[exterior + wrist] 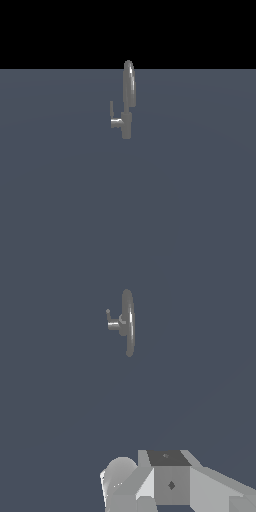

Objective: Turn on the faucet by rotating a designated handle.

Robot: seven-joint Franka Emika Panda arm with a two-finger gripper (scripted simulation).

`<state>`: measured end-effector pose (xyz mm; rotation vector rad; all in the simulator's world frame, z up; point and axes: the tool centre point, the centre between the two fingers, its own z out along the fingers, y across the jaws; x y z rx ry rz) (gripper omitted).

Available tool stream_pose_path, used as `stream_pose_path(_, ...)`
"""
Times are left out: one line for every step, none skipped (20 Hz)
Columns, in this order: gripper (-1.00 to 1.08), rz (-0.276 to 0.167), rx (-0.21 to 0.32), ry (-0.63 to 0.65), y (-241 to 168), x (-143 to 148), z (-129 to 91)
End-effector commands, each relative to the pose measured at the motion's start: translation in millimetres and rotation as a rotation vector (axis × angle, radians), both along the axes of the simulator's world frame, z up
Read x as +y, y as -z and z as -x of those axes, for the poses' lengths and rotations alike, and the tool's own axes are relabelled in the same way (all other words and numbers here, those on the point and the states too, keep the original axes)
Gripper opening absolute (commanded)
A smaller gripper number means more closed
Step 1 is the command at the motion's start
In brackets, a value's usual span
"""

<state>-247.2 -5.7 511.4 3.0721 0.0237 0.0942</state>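
The faucet (126, 122) is a small grey metal tap standing on a flat grey-blue floor (60, 190), with a tall narrow arched spout (129, 85). The handle (111, 109) is a thin flat lever standing upright on a short horizontal stub (117, 122) on the exterior view's left of the body. The wrist view shows the faucet (128, 321) from above, with the handle (108, 315) beside it. Grey-white blocky parts of my hand (170, 481) show at the edge of the wrist view, far from the faucet. The fingertips cannot be made out. The arm is out of the exterior view.
The grey-blue floor reaches a straight far edge (200, 68) with black behind it. No other object shows in either view.
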Motion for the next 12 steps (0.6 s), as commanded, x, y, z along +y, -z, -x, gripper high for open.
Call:
stream_pose_path(-1.0,0.001,-0.012,0.012,-3.8,1.1,0.1)
stream_pose_path(-1.0,0.001,-0.02,0.02,-6.2,1.8,0.1)
stream_pose_path(-1.0,0.002,-0.029,0.029,-9.0,2.7,0.2)
stream_pose_path(-1.0,0.003,-0.039,0.039,-12.1,3.8,0.3)
stream_pose_path(-1.0,0.003,-0.05,0.05,-15.5,5.1,0.4)
stream_pose_path(-1.0,0.004,-0.063,0.063,-19.3,6.5,0.5)
stream_pose_path(-1.0,0.005,-0.077,0.077,-23.5,8.2,0.7)
stream_pose_path(-1.0,0.007,-0.092,0.092,-28.1,10.1,0.9)
stream_pose_path(-1.0,0.008,-0.108,0.109,-32.9,12.2,1.1)
stream_pose_path(-1.0,0.01,-0.126,0.126,-38.0,14.6,1.3)
stream_pose_path(-1.0,0.011,-0.144,0.145,-43.5,17.2,1.5)
stream_pose_path(-1.0,0.013,-0.164,0.164,-49.1,20.2,1.8)
